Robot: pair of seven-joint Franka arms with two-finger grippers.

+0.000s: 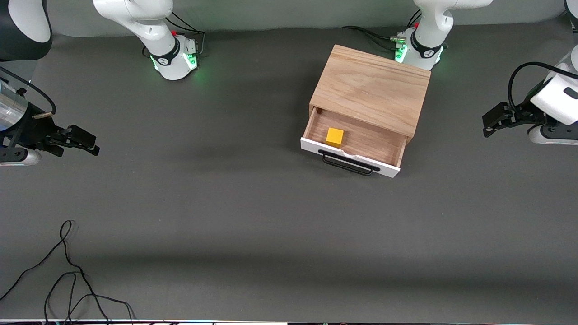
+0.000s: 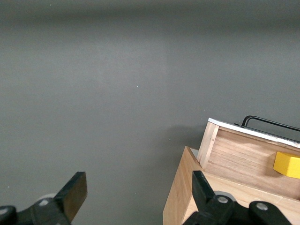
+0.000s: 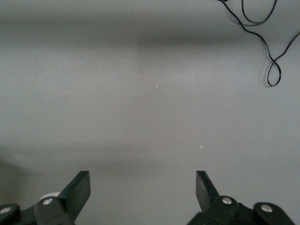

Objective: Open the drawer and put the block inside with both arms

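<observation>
The light oak box (image 1: 371, 88) stands near the left arm's base. Its white-fronted drawer (image 1: 350, 158) with a black bar handle (image 1: 347, 163) is pulled open toward the front camera. The yellow block (image 1: 335, 136) lies inside the drawer on the wood floor; it also shows in the left wrist view (image 2: 287, 164). My left gripper (image 1: 488, 123) is open and empty, in the air at the left arm's end of the table, away from the box. My right gripper (image 1: 88, 142) is open and empty, in the air at the right arm's end.
A loose black cable (image 1: 67, 275) lies on the grey table near the front camera at the right arm's end; it also shows in the right wrist view (image 3: 267, 42). The right arm's base (image 1: 175, 56) and the left arm's base (image 1: 417, 49) stand along the table's back edge.
</observation>
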